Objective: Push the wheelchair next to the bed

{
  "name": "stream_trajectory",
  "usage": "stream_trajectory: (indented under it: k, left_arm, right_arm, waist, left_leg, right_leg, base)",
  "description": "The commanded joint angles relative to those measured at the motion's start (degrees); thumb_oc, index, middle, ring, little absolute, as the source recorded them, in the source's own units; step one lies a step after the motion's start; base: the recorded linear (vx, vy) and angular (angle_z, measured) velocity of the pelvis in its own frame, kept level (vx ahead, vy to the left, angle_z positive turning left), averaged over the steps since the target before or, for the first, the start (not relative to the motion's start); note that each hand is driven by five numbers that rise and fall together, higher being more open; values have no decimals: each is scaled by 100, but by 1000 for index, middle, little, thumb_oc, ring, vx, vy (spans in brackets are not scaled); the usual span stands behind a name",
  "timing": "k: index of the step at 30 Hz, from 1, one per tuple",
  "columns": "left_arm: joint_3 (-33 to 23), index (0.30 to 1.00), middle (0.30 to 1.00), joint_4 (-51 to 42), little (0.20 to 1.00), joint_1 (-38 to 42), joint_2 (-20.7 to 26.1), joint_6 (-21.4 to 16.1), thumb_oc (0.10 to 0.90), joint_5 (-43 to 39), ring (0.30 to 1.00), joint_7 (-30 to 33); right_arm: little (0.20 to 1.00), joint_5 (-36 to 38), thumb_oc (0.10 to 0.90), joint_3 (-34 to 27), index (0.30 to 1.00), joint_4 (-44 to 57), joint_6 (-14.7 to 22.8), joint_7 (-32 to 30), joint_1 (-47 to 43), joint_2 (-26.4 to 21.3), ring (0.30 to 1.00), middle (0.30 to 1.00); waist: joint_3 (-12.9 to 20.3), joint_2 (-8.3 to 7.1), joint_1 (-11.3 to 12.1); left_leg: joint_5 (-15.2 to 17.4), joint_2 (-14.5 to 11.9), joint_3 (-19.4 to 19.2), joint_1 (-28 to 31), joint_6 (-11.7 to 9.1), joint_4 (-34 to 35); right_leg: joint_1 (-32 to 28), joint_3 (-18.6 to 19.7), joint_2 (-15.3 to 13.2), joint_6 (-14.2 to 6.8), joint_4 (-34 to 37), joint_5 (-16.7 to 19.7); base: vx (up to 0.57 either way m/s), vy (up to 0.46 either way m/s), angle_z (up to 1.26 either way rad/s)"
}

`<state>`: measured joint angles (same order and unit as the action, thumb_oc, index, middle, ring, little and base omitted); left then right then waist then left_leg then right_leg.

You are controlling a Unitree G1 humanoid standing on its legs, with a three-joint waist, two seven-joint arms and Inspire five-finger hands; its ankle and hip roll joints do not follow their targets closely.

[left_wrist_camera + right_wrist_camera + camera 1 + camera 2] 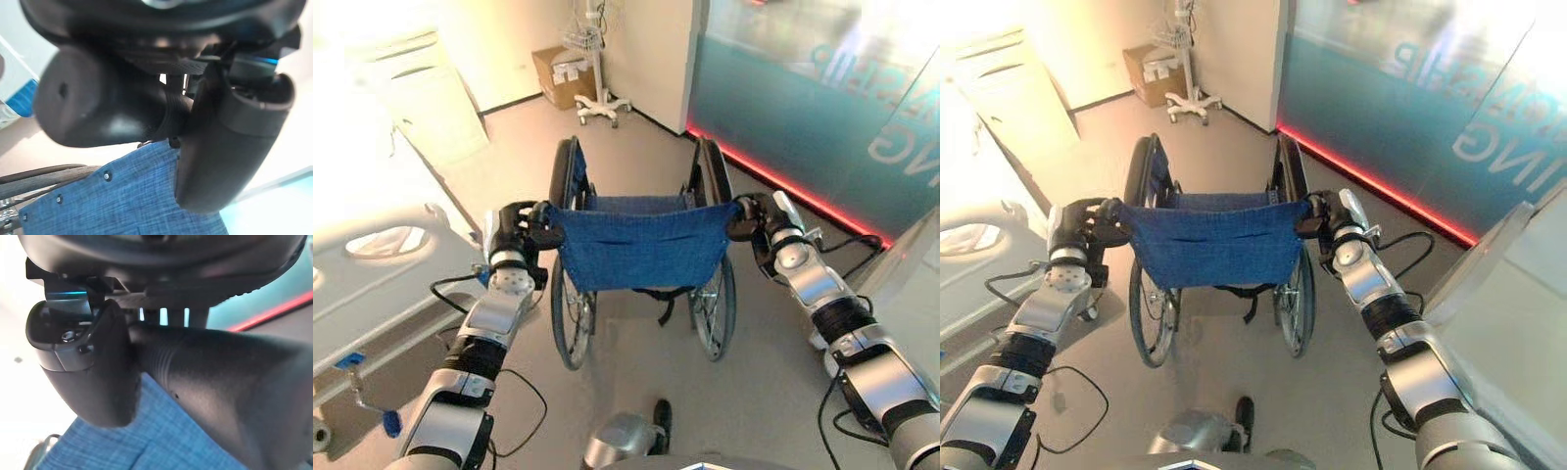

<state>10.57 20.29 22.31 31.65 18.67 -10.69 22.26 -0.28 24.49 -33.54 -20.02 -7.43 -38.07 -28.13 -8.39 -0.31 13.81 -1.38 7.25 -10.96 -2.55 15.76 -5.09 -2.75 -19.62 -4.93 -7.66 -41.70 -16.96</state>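
The wheelchair (641,264) stands on the grey floor (773,362) straight ahead of the robot, its blue backrest (641,240) facing it. The left robot hand (521,235) is curled round the left push handle (98,105); the right robot hand (756,220) wraps the right one, as far as the close views show. The bed (382,284) lies just beside, to the left.

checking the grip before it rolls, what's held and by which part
The wheelchair, by its two push handles: left robot hand on one, right robot hand on the other.
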Motion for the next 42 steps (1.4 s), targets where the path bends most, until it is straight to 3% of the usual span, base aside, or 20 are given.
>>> stream_trajectory:
  k: [1,3,4,6,7,10,11,12,14,17,21,24,27,28,30,32,33,35,40,42]
  left_arm:
    - [180,300,300,343,300,-674,-358,-866,400,-436,300,-312]
    - [297,300,300,489,300,-514,-313,-876,400,-509,300,-326]
    - [400,300,300,655,300,-337,-273,-927,400,-579,300,-384]
    - [448,300,300,692,300,-270,-275,-939,400,-600,300,-395]
    - [512,300,300,727,300,-174,-292,-968,400,-631,300,-432]
    - [557,300,300,687,300,-77,-415,-978,400,-553,300,-525]
    - [557,300,300,686,300,-78,-418,-976,400,-552,300,-525]
    - [538,300,300,660,300,-66,-525,-896,400,-543,300,-504]
    - [537,300,300,587,300,-87,-582,-765,400,-669,300,-608]
    - [499,300,300,460,300,-165,-702,-686,400,-661,300,-395]
    - [391,300,300,471,300,-156,-799,-676,400,-710,300,-237]
    - [357,300,300,584,300,-182,-860,-690,400,-670,300,-283]
    - [402,300,300,665,300,-191,-917,-724,400,-582,300,-332]
    - [408,300,300,699,300,-214,-961,-749,400,-538,300,-301]
    - [398,300,300,696,300,-244,-974,-775,400,-517,300,-269]
    - [411,300,300,631,300,-261,-955,-752,400,-507,300,-280]
    - [419,300,300,627,300,-269,-937,-775,400,-481,300,-292]
    - [354,300,300,566,300,-280,-879,-765,400,-447,300,-322]
    - [228,300,300,551,300,-337,-759,-772,400,-515,300,-351]
    - [237,300,300,630,300,-370,-732,-780,400,-555,300,-438]
  right_arm:
    - [300,-482,400,-40,300,-16,309,580,395,-465,300,300]
    - [300,-517,400,67,300,-88,425,521,280,-455,300,300]
    - [300,-439,400,147,300,-125,415,392,167,-500,300,300]
    - [300,-410,400,174,300,-134,373,323,140,-509,300,300]
    - [300,-387,400,168,300,-76,282,233,143,-569,300,300]
    - [300,-591,400,52,300,241,21,352,197,-773,300,300]
    - [300,-595,400,49,300,248,16,356,202,-776,300,300]
    - [300,-622,400,-11,300,334,-135,497,181,-882,300,300]
    - [300,-787,400,-61,300,492,-246,684,246,-896,300,300]
    - [300,-910,400,-142,300,627,58,900,389,-1130,300,300]
    - [300,-871,400,-15,300,590,364,894,322,-1193,300,300]
    - [300,-832,400,10,300,473,420,841,366,-1217,300,300]
    - [300,-718,400,-15,300,381,440,755,476,-1238,300,300]
    - [300,-674,400,14,300,226,515,730,437,-1180,300,300]
    - [300,-697,400,22,300,182,512,716,395,-1120,300,300]
    - [300,-698,400,-13,300,123,510,658,398,-1047,300,300]
    - [300,-723,400,-1,300,72,470,622,347,-980,300,300]
    - [300,-674,400,50,300,-2,423,656,154,-980,300,300]
    - [300,-840,400,-2,300,-45,599,726,228,-909,300,300]
    - [300,-945,400,-16,300,-217,760,747,244,-866,300,300]
  waist:
    - [-208,-206,67]
    - [-307,-119,-74]
    - [-428,-142,-241]
    - [-435,-183,-309]
    - [-459,-266,-445]
    - [-463,-368,-695]
    - [-465,-358,-705]
    - [-398,-415,-760]
    - [-388,-465,-803]
    - [-379,-525,-861]
    - [-352,-566,-862]
    - [-347,-591,-891]
    - [-455,-617,-813]
    - [-554,-547,-685]
    - [-592,-496,-646]
    - [-630,-374,-555]
    - [-647,-241,-435]
    - [-630,-134,-268]
    - [-456,-195,-206]
    - [-261,-243,-151]
  left_leg:
    - [267,-319,316,-363,-1034,-327]
    - [347,-407,540,-112,-1108,-354]
    - [525,-380,836,182,-1143,-300]
    - [597,-358,979,225,-1169,-299]
    - [788,-300,1277,332,-1196,-299]
    - [1119,-328,1672,419,-1226,-482]
    - [1133,-335,1684,417,-1228,-498]
    - [1133,-474,1707,315,-1284,-717]
    - [1122,-642,1650,273,-1349,-909]
    - [840,-1109,1460,424,-1574,-909]
    - [545,-1279,1545,448,-1646,-1157]
    - [196,-1401,1335,407,-1697,-1656]
    - [140,-1222,1124,-114,-1669,-2173]
    - [404,-774,1070,-295,-1606,-1975]
    - [304,-675,872,-401,-1634,-1674]
    - [45,-520,649,-665,-1694,-1141]
    - [-341,-389,615,-888,-1798,-494]
    - [-726,-307,600,-969,-1823,262]
    - [-312,-253,546,-780,-1520,-46]
    - [-207,-297,463,-484,-1348,205]
  right_leg:
    - [-290,34,-379,79,1265,1847]
    - [130,176,-490,178,1909,1820]
    - [540,415,-629,108,2574,2176]
    - [641,555,-666,71,2983,2311]
    - [900,926,-782,-60,3661,2651]
    - [1065,1465,-663,-134,3935,2727]
    - [1056,1451,-658,-132,3930,2719]
    - [963,1441,-434,-90,3591,2226]
    - [964,1344,-415,-37,3285,2028]
    - [731,955,-348,196,3176,1744]
    - [645,774,-201,405,3101,1520]
    - [438,581,-73,602,3153,1390]
    - [72,451,28,688,3337,1347]
    - [-155,523,145,647,3475,1348]
    - [-268,513,230,632,3552,1333]
    - [-486,516,394,627,3755,1314]
    - [-660,590,541,595,3944,1346]
    - [-903,707,683,598,3972,1232]
    - [-926,591,517,509,3597,933]
    - [-1020,404,353,341,3012,981]
  base:
    - [426,-224,42]
    - [330,-276,28]
    - [325,-284,50]
    - [343,-313,80]
    - [386,-357,89]
    - [447,-426,106]
    - [377,-388,135]
    - [222,-226,103]
    - [360,-333,110]
    - [336,-297,82]
    - [232,-253,25]
    - [243,-260,32]
    - [230,-216,46]
    - [229,-91,15]
    - [221,-56,9]
    - [311,-19,10]
    - [319,2,9]
    - [404,49,-14]
    - [328,99,-58]
    - [358,135,-10]
